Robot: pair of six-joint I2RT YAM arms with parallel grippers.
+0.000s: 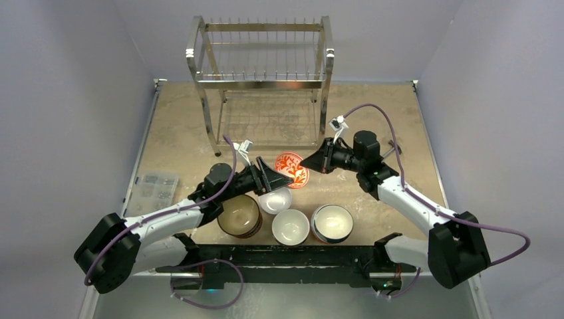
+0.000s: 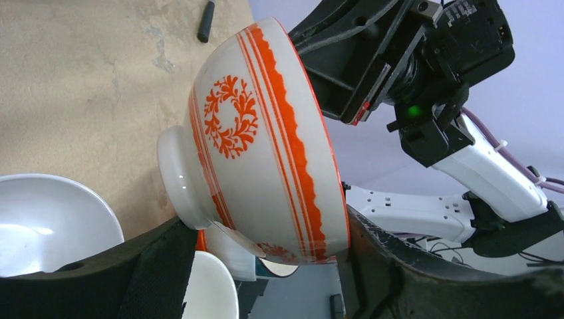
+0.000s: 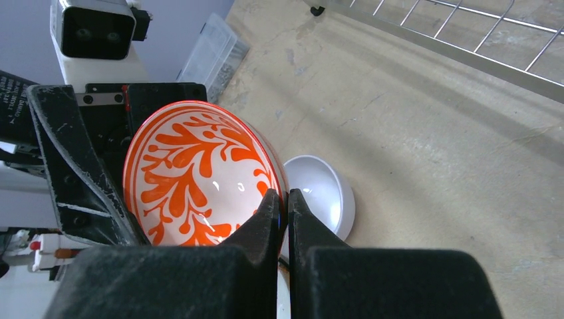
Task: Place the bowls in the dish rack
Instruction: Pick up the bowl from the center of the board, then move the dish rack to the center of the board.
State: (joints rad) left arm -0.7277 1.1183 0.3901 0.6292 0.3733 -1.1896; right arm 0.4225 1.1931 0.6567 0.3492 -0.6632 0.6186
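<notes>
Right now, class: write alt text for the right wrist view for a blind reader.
A white ceramic bowl with an orange leaf pattern is held on edge, its rim pinched by the shut right hand, the left hand's black fingers beside it. Behind lie a small plain white bowl on the beige table and a chrome wire dish rack.

- orange-patterned bowl [image 1: 292, 170]: white with orange leaves inside, tipped on its side, raised at the table's middle.
- small white bowl [image 1: 275, 199], brown bowl [image 1: 239, 215], larger white bowl [image 1: 290, 226], dark-rimmed bowl [image 1: 332, 222]: upright, clustered near.
- dish rack [image 1: 261, 83]: chrome wire, two tiers, upright, far centre.
</notes>
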